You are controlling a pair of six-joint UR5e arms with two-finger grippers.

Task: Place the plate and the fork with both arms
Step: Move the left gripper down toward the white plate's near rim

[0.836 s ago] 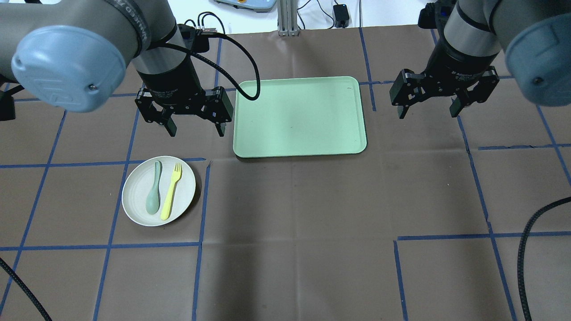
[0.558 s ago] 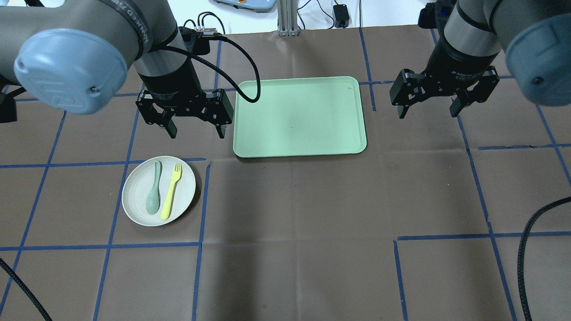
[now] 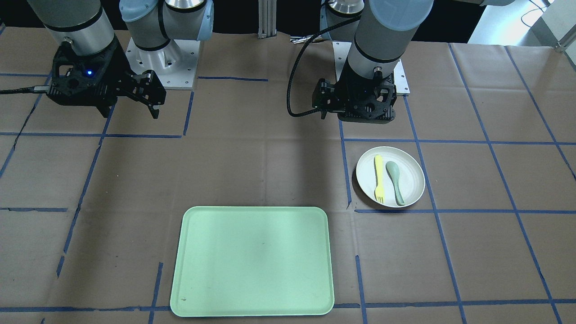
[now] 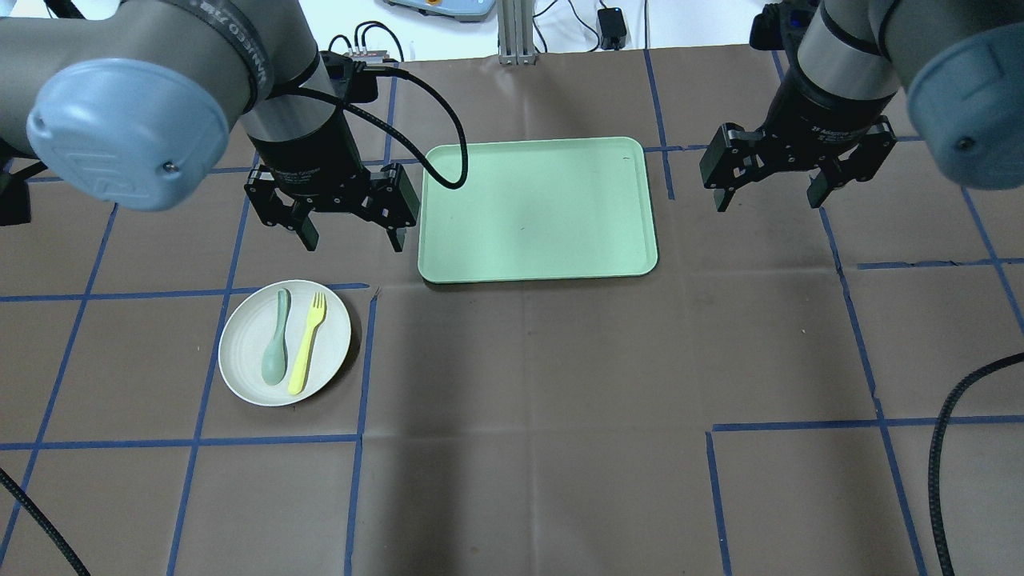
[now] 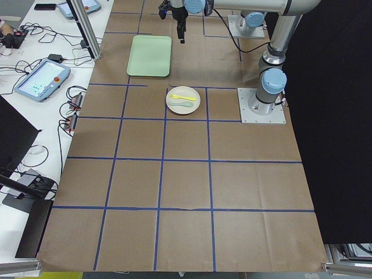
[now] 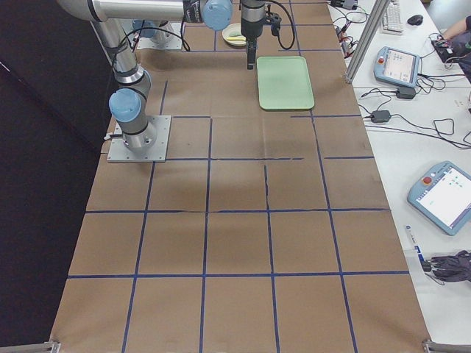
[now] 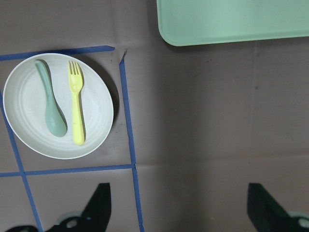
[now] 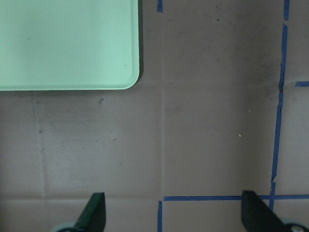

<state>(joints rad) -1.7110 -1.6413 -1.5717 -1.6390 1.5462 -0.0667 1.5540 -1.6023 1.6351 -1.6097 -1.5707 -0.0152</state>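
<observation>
The off-white plate [image 4: 240, 364] lies on the brown table, to the near left of the tray; it also shows in the front view [image 3: 411, 173] and the left wrist view [image 7: 26, 123]. On it lie the pale-yellow fork [image 4: 307, 344] [image 7: 76, 108] and a grey-green spoon [image 4: 276, 350]. My left gripper [image 4: 352, 238] hangs open and empty above the table, just beyond the plate and beside the tray's left edge. My right gripper [image 4: 772, 200] is open and empty, to the right of the tray.
The mint-green tray [image 4: 536, 210] lies between the two grippers, with nothing on it. Blue tape lines cross the table. A black cable [image 4: 948, 448] hangs at the right edge. Pendants and cables lie beyond the table's far edge.
My left gripper has moved slightly toward the plate, downward in the overhead view. The right gripper, plate, fork and tray have not moved.
</observation>
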